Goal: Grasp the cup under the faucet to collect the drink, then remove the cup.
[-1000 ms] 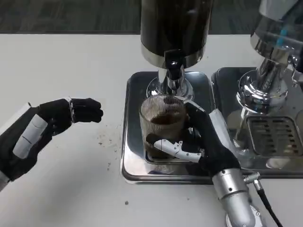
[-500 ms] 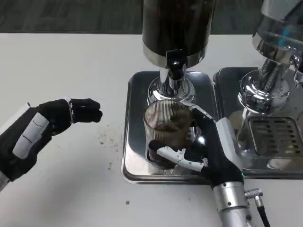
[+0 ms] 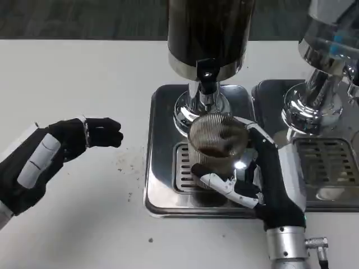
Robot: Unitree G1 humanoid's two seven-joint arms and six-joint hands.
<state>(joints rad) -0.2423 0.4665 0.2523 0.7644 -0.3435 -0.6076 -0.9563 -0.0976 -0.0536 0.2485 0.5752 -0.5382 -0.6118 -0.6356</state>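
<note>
Nearest the camera, the right silver forearm (image 3: pixel 289 246) rises from the bottom edge, and the right robot hand (image 3: pixel 263 179) is wrapped around the cup (image 3: pixel 216 151), with a white and black finger crossing the front of the glass low down and the palm against its right side. The cup is a ribbed clear glass, tilted with its mouth leaning toward the camera, and it holds a dark drink in its lower part; how full it is cannot be read well through the ribbing. It sits over the slotted grate of the drip tray (image 3: pixel 162 190), a shiny metal tray with a raised rim lying on the white counter (image 3: pixel 73 224).

To the left, well apart from the tray, the left robot hand (image 3: pixel 67 143) is above the counter with its black fingers curled in toward the palm and nothing in them. A scatter of dark specks (image 3: pixel 128 165) lies on the counter between this hand and the tray.

Just behind the cup stands the faucet (image 3: pixel 206 84), a short black and chrome spout whose tip is above the far rim of the glass. It comes out of the dark cylinder of the dispenser (image 3: pixel 208 33), which rests on a chrome base.

On the right, a second drip tray (image 3: pixel 331 162) with its own grate sits beside the first, and a second chrome dispenser (image 3: pixel 325 61) stands on it, partly cut off by the picture's edge.
</note>
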